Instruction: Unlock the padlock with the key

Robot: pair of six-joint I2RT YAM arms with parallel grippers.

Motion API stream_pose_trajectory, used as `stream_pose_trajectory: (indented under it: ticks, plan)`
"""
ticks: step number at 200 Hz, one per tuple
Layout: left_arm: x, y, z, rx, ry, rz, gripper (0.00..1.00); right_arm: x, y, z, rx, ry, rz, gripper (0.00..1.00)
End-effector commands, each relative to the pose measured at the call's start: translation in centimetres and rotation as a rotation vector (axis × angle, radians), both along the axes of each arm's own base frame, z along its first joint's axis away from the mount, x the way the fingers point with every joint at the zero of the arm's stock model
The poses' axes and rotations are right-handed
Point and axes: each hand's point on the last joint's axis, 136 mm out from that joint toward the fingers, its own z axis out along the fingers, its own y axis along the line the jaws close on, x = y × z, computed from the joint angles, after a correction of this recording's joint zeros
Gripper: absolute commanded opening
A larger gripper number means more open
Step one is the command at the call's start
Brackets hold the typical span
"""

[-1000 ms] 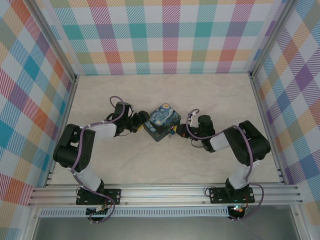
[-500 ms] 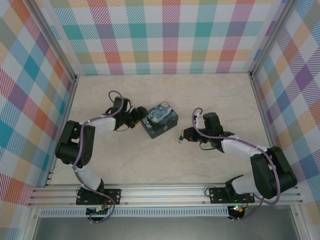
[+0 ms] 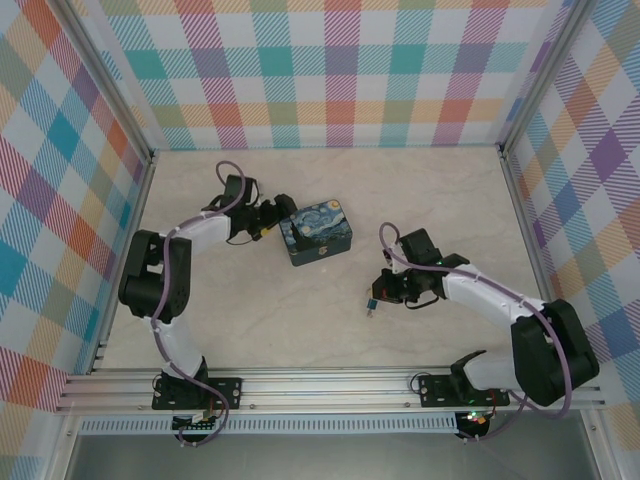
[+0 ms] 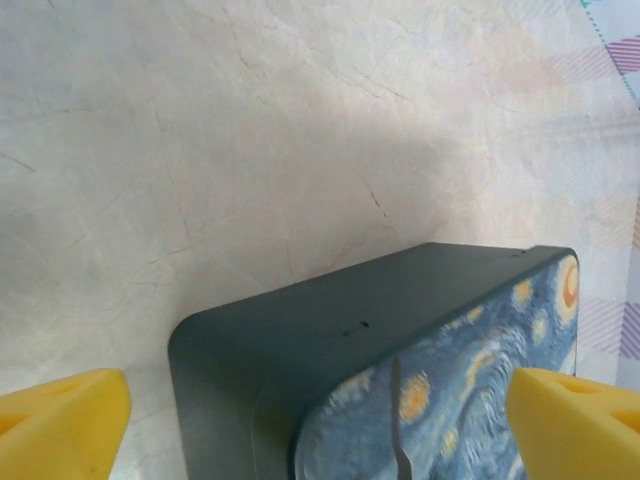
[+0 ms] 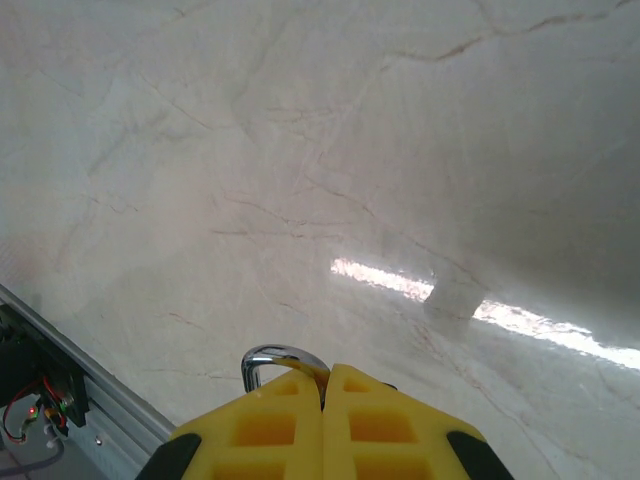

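In the right wrist view my right gripper (image 5: 325, 378) is shut on the thin silver shackle (image 5: 272, 356) of the padlock, which curves out over the left pad. From above, the padlock (image 3: 371, 302) hangs as a tiny teal bit under the right gripper (image 3: 379, 291), just over the table in front of the tin. The key is too small to make out. My left gripper (image 3: 273, 228) is open at the tin's left end; its yellow fingers (image 4: 62, 420) stand wide on either side of the tin's corner, with the left gripper (image 4: 320, 425) holding nothing.
The dark-blue starry-night tin box (image 3: 315, 232) sits mid-table, its dark side wall (image 4: 330, 320) close to the left wrist camera. Checked walls close in the marble table (image 3: 300, 330) on three sides; a metal rail (image 3: 330, 385) runs along the near edge.
The left gripper has opened wide off the tin. The right gripper has pulled away from the tin toward the front right, carrying the padlock by its shackle. The tin shifted slightly back and left.
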Motion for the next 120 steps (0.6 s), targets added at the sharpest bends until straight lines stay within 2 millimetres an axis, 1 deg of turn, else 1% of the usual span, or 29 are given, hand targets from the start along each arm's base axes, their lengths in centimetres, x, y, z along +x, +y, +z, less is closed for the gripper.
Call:
stream_pose_trajectory:
  ticks: [1, 23, 50, 91, 120]
  plan:
    - [-0.4, 2.2, 4.4, 0.058, -0.099, 0.018, 1.0, -0.3, 0.7, -0.2, -0.006, 0.074, -0.012, 0.01]
    - [-2.0, 3.5, 6.1, 0.072, -0.146, 0.046, 1.0, 0.0, 1.2, -1.1, -0.026, 0.102, -0.009, 0.01]
    - [-4.3, 4.9, 7.0, 0.1, -0.18, 0.081, 1.0, 0.5, 1.7, -2.0, -0.045, 0.126, -0.008, 0.01]
    - [-7.5, 6.9, 7.2, 0.138, -0.191, 0.132, 1.0, 1.7, 2.0, -3.3, -0.084, 0.146, -0.012, 0.01]
    - [-8.8, 7.9, 7.0, 0.17, -0.195, 0.151, 1.0, 2.3, 2.3, -4.2, -0.091, 0.158, -0.007, 0.02]
